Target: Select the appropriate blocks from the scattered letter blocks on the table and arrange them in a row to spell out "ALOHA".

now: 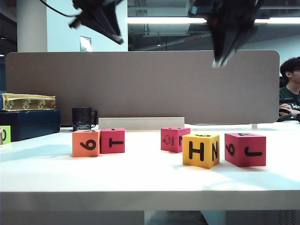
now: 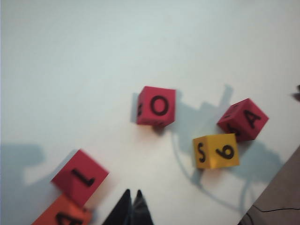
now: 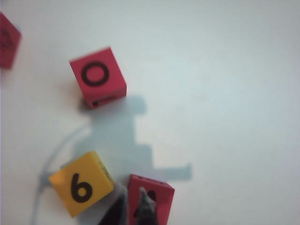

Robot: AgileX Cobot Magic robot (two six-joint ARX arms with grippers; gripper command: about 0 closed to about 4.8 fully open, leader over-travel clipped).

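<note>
Five letter blocks stand on the white table [image 1: 150,183]: an orange one [image 1: 85,143], a pink-red T block [image 1: 112,140], a pink-red one [image 1: 175,138], a yellow H block [image 1: 201,150] and a pink-red J block [image 1: 245,149]. My left gripper [image 1: 118,40] hangs high over the left pair, shut and empty [image 2: 132,192]. Below it lie the L block [image 2: 80,177], the orange block [image 2: 63,216], the O block [image 2: 157,106], the A block [image 2: 243,119] and the yellow block [image 2: 216,151]. My right gripper [image 1: 219,62] hangs high at the right, fingers nearly together, empty [image 3: 132,197], above the yellow block [image 3: 81,183] and a pink-red block [image 3: 159,194]. The O block [image 3: 97,77] lies farther off.
A grey partition [image 1: 140,84] closes the back of the table. At the left stand a dark blue box [image 1: 30,123] with a gold patterned box [image 1: 28,101] on top, a black mug [image 1: 82,118] and a light-green cube [image 1: 4,134]. A person [image 1: 290,89] sits at the far right.
</note>
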